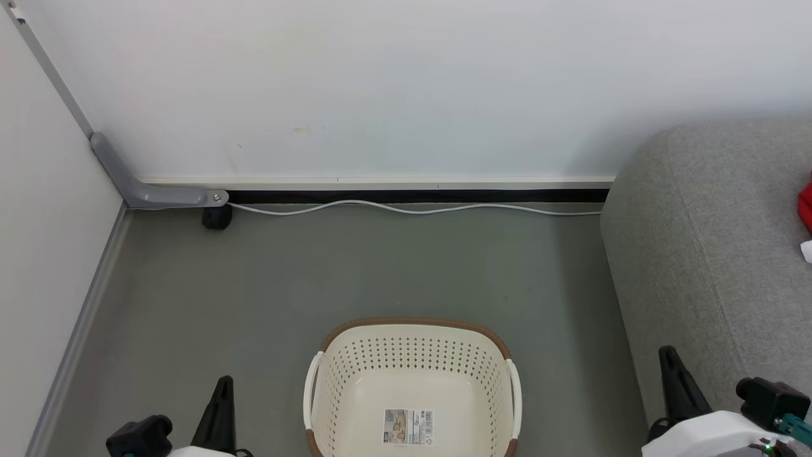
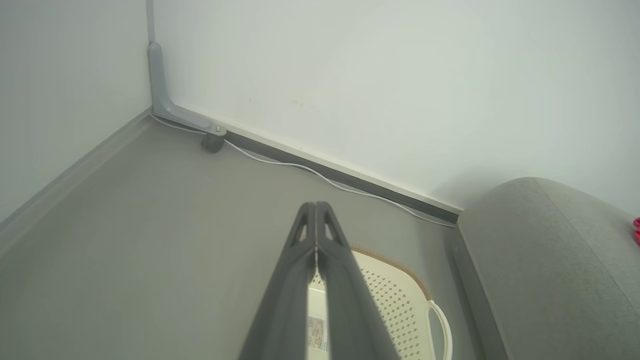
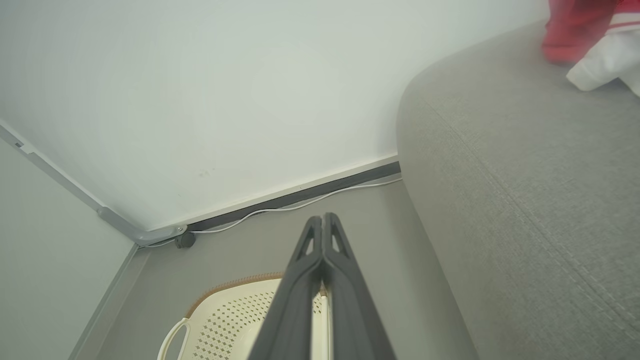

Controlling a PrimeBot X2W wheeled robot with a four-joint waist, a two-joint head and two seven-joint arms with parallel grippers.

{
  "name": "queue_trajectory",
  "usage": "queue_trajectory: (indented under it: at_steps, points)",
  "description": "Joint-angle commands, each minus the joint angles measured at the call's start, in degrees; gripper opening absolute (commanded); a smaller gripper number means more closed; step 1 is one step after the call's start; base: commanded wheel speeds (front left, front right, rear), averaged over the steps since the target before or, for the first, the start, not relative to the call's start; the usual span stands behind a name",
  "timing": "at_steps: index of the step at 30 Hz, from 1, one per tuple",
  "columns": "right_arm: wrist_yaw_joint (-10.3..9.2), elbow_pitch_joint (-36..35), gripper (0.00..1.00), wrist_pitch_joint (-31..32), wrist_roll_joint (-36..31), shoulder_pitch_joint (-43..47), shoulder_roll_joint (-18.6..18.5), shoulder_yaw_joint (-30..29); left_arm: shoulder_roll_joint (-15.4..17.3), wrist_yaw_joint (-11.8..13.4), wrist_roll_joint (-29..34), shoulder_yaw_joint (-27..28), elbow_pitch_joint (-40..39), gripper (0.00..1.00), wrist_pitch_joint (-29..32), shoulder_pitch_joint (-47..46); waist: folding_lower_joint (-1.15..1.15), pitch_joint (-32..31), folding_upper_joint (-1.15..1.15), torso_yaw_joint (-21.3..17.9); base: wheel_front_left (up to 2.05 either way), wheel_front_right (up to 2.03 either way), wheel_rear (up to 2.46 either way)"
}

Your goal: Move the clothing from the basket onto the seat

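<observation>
Both hands shut and empty; basket bare, clothing on the seat.

The left hand [image 2: 316, 206] has its fingers pressed together on nothing and hangs over the floor [image 1: 317, 266], left of the basket [image 1: 412, 325]. The right hand [image 3: 322, 217] is likewise closed and empty, over the left side of the seat [image 1: 698, 241]. The basket holds no garment; only its label [image 1: 408, 426] shows on the bottom. Red and white clothing [image 3: 580, 35] lies on the seat, well apart from the basket. The transfer appears complete. To close out well, keep both hands off the rim, check the basket's near end, which is cut off, and confirm the clothing sits well in from the seat's edge, since most of it runs out of frame.
</observation>
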Motion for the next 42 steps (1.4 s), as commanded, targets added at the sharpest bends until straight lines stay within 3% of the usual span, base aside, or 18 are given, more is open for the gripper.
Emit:
queue_trajectory:
  at_steps: [1,42]
  points:
    - [0.01,-1.7,0.0,0.5,1.8,-1.8,-0.6,-0.3,0.7,-0.5,-1.9,0.8,-1.6,0.0,0.3,-2.3,-0.02,0.0,0.0,0.0,0.0,0.0,0.0]
    - [0.03,-4.7,0.0,7.1,27.9,-2.5,-0.5,-2.9,1.0,-2.0,-27.3,3.5,-3.9,0.0,7.0,-4.7,-0.02,-0.7,0.0,-1.1,0.0,0.0,0.0]
